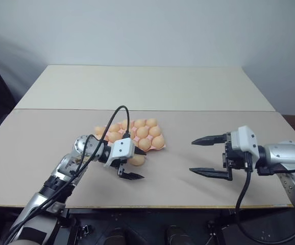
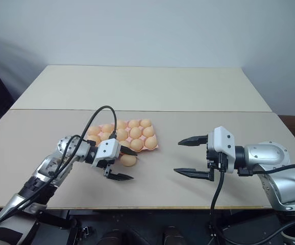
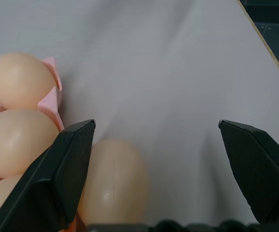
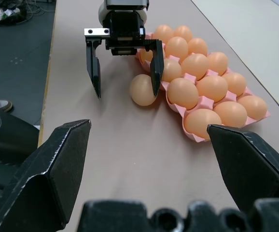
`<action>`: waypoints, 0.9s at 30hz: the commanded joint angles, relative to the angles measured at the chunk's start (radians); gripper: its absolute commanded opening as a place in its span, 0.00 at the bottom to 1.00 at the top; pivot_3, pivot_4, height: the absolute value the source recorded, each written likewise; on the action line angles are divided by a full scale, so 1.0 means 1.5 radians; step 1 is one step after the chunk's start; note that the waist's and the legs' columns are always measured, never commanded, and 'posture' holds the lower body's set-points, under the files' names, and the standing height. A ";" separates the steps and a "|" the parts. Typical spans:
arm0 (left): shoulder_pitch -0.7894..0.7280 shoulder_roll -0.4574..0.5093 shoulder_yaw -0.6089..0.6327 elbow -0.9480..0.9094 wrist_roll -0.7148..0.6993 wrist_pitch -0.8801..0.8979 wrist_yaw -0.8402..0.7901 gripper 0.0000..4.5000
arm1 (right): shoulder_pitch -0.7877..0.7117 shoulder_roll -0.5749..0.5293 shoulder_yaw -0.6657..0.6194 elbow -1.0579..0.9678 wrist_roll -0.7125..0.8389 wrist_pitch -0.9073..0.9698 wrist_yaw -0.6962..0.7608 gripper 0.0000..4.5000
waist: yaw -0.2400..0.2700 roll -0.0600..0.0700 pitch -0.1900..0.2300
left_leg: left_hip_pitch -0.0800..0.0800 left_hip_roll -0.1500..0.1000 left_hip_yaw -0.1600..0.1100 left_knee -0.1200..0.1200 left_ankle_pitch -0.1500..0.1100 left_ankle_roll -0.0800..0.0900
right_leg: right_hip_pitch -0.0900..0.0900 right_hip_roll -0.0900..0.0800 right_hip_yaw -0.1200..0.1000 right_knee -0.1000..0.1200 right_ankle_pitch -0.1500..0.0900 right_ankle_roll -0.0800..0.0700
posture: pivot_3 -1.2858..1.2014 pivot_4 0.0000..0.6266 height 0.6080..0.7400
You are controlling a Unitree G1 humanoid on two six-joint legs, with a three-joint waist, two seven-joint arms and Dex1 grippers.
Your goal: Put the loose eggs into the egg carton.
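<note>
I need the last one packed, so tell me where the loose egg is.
In the head views the loose egg lies on the table against the near edge of the egg carton, between the open fingers of the left hand.

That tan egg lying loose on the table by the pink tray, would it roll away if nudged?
Probably: the smooth tan oval egg lies on flat bare table, uncupped. Its glossy shell looks slippery for the open left gripper, and likely fragile.

Left claw [image 2: 118, 164] open astride loose egg [image 2: 128, 160]
</note>
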 commanded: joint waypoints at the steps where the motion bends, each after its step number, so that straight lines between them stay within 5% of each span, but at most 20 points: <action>1: -0.007 0.003 -0.009 0.003 0.014 0.004 -0.002 0.99 | -0.004 -0.008 -0.028 -0.020 0.014 0.003 -0.004 1.00 | 0.000 0.000 0.000 | 0.000 0.000 0.000 0.000 0.000 0.000 | 0.000 0.000 0.000 0.000 0.000 0.000 | 0.52 0.24 1.00; 21: 0.013 0.042 -0.017 -0.064 0.045 0.032 0.014 0.99 | -0.023 -0.004 -0.021 -0.023 0.016 -0.002 -0.009 1.00 | -0.001 0.000 0.000 | 0.001 0.000 0.000 0.000 0.000 0.000 | 0.001 0.000 0.000 0.000 0.000 0.000 | 0.52 0.24 1.00; 24: 0.010 0.045 -0.024 -0.068 0.059 0.025 0.018 0.86 | -0.021 -0.003 -0.021 -0.026 0.016 -0.003 -0.010 1.00 | -0.001 0.000 0.000 | 0.001 0.000 0.000 0.000 0.000 0.000 | 0.000 0.000 0.000 0.000 0.000 0.000 | 0.52 0.24 1.00; 27: 0.007 0.051 -0.032 -0.071 0.082 0.014 0.025 0.86 | -0.020 -0.002 -0.023 -0.030 0.017 -0.002 -0.011 1.00 | -0.001 0.000 0.000 | 0.001 0.000 0.000 0.000 0.000 0.000 | 0.001 0.000 0.000 0.000 0.000 0.000 | 0.52 0.24 1.00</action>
